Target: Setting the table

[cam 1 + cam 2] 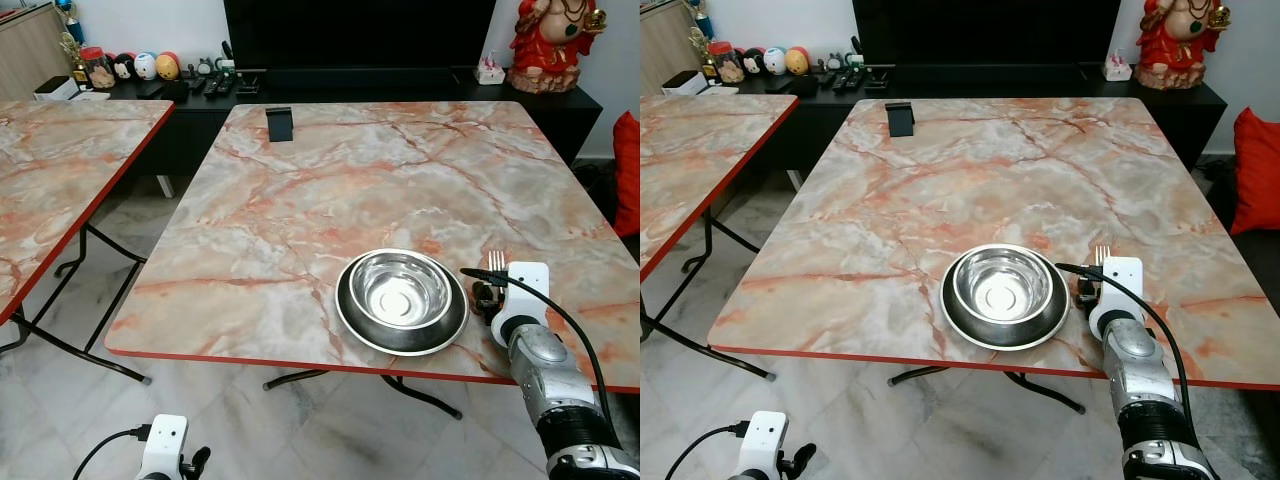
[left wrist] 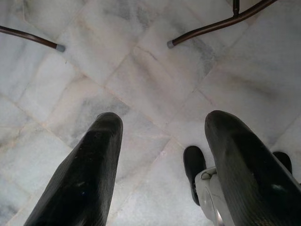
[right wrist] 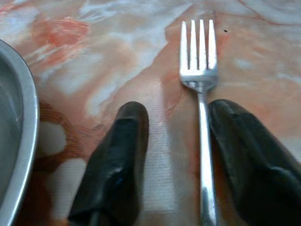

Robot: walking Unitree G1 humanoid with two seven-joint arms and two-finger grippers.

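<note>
with the fork (image 3: pixel 201 94) lying flat on the table (image 1: pixel 300 200) just right of the bowl (image 1: pixel 401 288), my right gripper (image 3: pixel 176 155) straddles its handle, fingers spread, gripping nothing; i'd lift straight up so nothing nudges it. left gripper (image 2: pixel 164 160) hangs open over the floor.

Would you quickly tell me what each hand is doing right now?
Left hand: open, holding nothing, hanging over the floor.
Right hand: open, fingers either side of the fork on the table.
</note>
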